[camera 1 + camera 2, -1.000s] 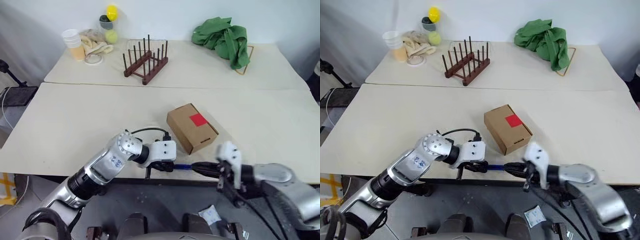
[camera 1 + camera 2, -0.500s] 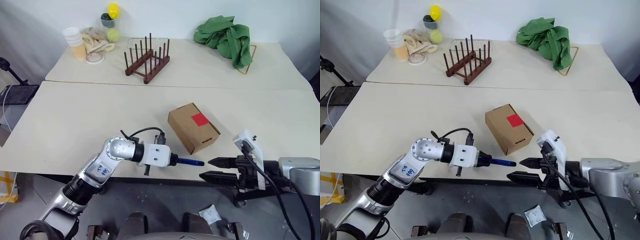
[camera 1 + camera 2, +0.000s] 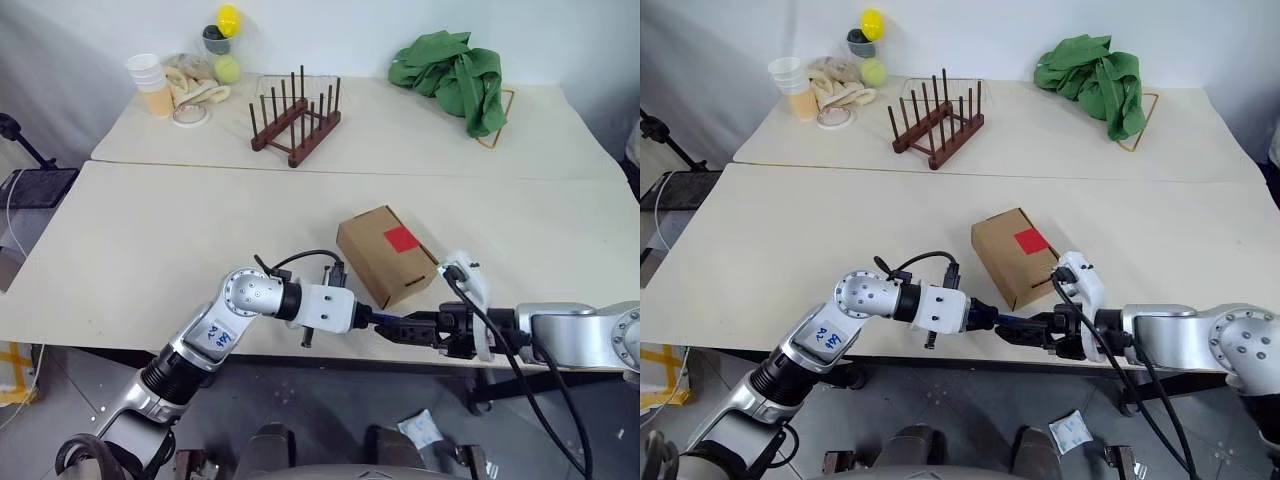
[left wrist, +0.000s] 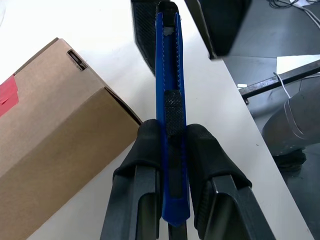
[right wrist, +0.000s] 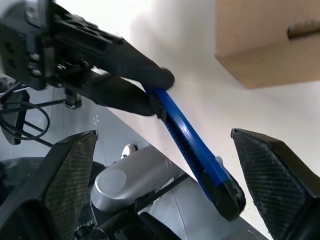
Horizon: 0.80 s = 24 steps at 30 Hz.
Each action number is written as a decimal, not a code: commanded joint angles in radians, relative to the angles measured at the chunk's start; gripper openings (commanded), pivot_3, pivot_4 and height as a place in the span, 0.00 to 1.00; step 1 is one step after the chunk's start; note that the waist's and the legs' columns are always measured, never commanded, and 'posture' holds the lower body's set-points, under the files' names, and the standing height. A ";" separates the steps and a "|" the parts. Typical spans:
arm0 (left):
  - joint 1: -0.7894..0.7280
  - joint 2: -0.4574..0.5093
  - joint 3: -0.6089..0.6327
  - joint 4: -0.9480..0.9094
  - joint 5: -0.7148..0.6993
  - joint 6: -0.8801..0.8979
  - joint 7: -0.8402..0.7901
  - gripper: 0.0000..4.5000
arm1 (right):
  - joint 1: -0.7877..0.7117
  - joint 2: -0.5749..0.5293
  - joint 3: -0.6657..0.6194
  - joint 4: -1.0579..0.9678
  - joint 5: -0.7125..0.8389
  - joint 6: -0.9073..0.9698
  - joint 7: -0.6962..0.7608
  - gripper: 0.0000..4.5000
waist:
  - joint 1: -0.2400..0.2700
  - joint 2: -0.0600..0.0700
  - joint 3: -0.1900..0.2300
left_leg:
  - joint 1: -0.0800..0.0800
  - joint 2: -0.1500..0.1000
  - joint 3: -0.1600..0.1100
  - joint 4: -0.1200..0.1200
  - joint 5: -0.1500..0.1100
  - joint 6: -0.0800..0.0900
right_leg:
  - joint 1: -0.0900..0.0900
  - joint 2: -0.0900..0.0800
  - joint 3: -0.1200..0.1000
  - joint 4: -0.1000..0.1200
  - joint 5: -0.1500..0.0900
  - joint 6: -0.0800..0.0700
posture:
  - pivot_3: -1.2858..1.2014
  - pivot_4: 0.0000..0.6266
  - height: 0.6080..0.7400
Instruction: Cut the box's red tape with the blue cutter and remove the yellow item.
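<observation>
At the near edge of the surface (image 3: pixel 150 250), the left end effector (image 4: pixel 170 145) is clenched on the blue cutter (image 4: pixel 170 75), holding it by its rear part, with the slider just past the fingers (image 4: pixel 147 150). The cutter points to the right, toward the right end effector (image 5: pixel 165 150). This one is released, with both fingers spread wide, and the free end of the cutter lies between them without touching either. Just behind the two end effectors stands the box (image 3: pixel 385 255), closed, the red tape (image 3: pixel 399 238) on its top. Its near corner is just beside the cutter.
</observation>
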 commanded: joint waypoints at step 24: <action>-0.001 0.000 0.025 -0.049 0.008 0.020 0.005 0.10 | -0.037 0.080 0.029 0.061 -0.013 -0.016 -0.030 0.63 | 0.000 0.000 0.000 | 0.000 0.000 0.000 0.000 0.000 0.000 | 0.000 0.000 0.000 0.000 0.000 0.000 | 0.52 0.24 1.00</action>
